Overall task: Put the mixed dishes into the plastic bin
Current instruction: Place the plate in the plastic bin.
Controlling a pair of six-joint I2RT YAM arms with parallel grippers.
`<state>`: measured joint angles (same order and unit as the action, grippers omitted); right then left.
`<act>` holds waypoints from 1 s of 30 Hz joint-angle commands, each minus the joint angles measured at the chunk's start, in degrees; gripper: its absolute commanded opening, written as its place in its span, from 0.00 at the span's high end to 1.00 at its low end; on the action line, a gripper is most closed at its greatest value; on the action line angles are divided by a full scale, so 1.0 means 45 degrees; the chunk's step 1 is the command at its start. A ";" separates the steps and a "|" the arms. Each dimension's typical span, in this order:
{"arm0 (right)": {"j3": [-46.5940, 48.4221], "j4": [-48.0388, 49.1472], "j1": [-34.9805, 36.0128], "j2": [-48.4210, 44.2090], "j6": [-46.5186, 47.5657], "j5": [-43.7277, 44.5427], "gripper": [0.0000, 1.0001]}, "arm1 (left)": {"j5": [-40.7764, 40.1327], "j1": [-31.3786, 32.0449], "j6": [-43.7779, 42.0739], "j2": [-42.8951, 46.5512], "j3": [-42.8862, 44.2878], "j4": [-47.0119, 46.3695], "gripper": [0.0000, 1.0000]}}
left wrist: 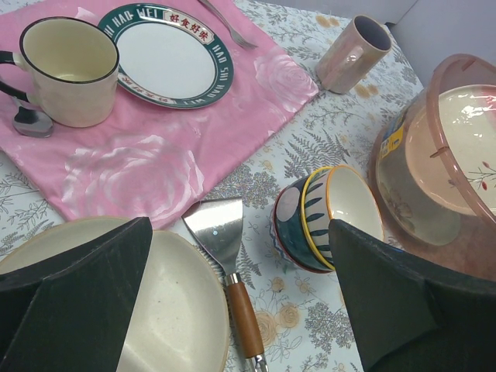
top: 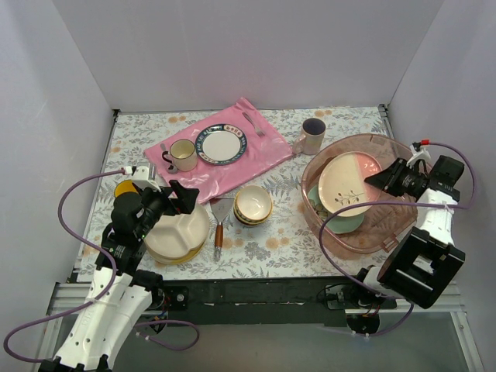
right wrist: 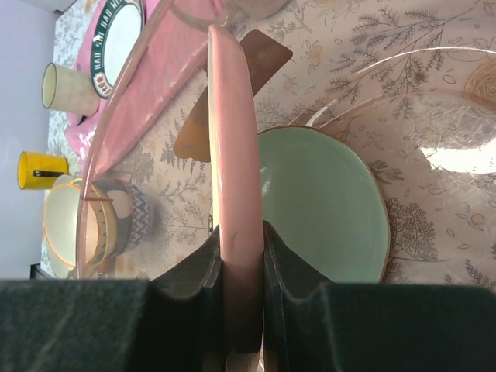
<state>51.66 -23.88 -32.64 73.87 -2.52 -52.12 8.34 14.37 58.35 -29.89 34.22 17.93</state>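
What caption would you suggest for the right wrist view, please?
Right gripper clamps a pink plate by its rim, on edge inside the plastic bin, over a mint-green plate.

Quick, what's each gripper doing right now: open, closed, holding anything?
Left gripper: open, holding nothing.
Right gripper: closed on the rim of the cream and pink plate.

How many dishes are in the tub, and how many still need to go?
Done: the mint-green plate lies in the bin. In hand: the right tool grips the cream-pink plate inside the bin. Still out: the stacked bowls, the divided plate, the yellow mug and the pinkish mug sit on the table. The left tool is open above the divided plate.
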 commanded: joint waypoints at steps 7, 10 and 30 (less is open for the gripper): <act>0.0103 0.0150 0.0769 -0.0126 0.0072 -0.0079 0.98 | -0.0134 -0.0049 -0.0134 0.0177 -0.0065 -0.0157 0.02; 0.0083 0.0053 0.0964 -0.0048 0.0228 0.0136 0.96 | -0.0134 -0.0049 -0.0134 0.0158 -0.0065 -0.0157 0.02; -0.0191 -0.0259 0.1258 -0.0008 0.0522 0.1230 0.75 | -0.0154 -0.0049 -0.0134 0.0197 -0.0065 -0.0157 0.02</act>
<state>50.00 -26.55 -27.24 74.63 0.47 -43.51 8.32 14.37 58.35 -29.52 34.20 17.93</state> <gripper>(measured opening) 0.244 0.982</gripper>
